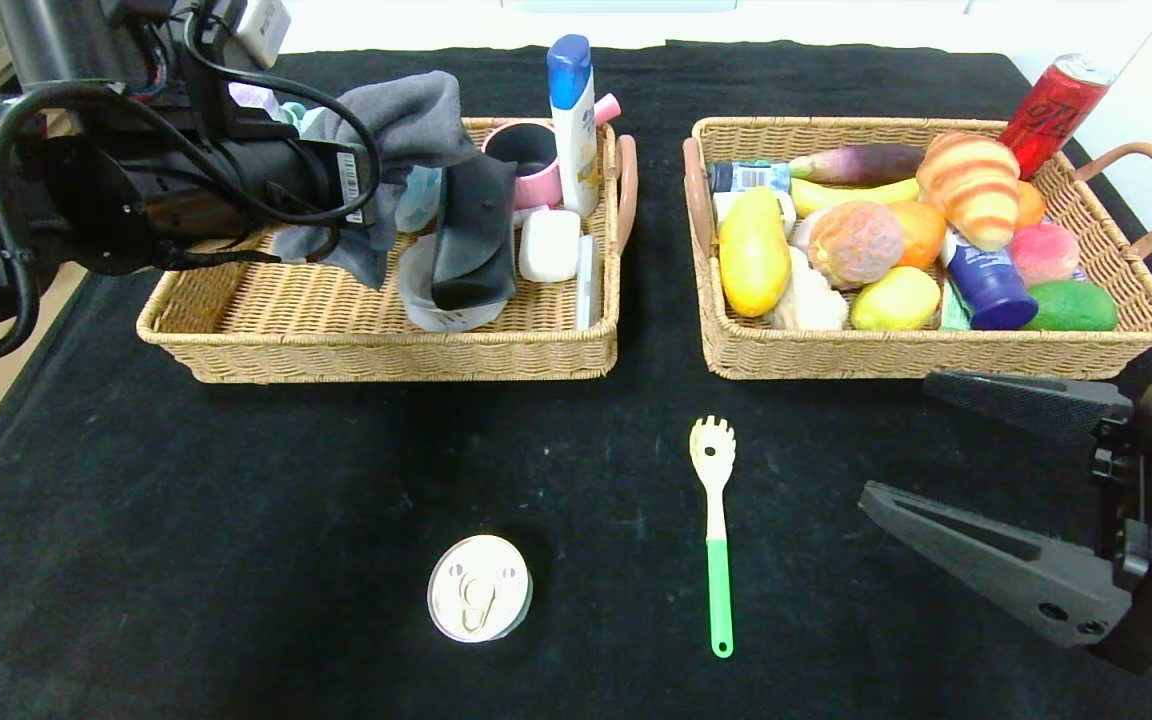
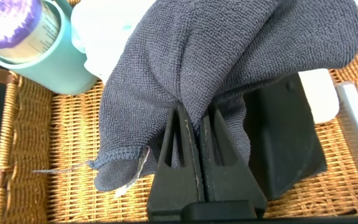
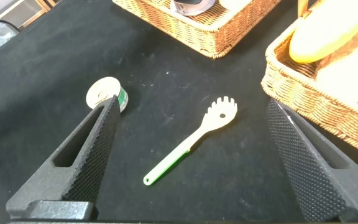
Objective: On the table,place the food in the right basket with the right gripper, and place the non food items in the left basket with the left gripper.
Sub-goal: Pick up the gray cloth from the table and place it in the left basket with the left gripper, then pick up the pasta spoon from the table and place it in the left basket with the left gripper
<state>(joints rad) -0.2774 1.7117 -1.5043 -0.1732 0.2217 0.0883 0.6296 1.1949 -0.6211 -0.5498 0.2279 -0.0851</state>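
Note:
My left gripper [image 1: 381, 185] hangs over the left basket [image 1: 286, 320], shut on a grey cloth [image 1: 406, 130]. In the left wrist view the fingertips [image 2: 194, 115] pinch a fold of the cloth [image 2: 229, 50], which drapes down over the wicker. My right gripper [image 1: 894, 437] stands open and empty low over the table's right front, near the right basket [image 1: 936, 355] of food. On the black table lie a white pasta spoon with a green handle [image 1: 714, 520] and a small tin with a pull-tab lid [image 1: 479, 588]. Both show in the right wrist view, the spoon [image 3: 191, 143] between the open fingers and farther off, the tin [image 3: 106, 94] beside one fingertip.
The left basket holds a shampoo bottle [image 1: 573, 120], a pink mug [image 1: 536, 160], a white soap box [image 1: 549, 245] and a black pouch [image 1: 474, 235]. The right basket holds a croissant [image 1: 971, 185], a mango [image 1: 753, 250] and other fruit. A red can [image 1: 1054, 110] leans in its back right corner.

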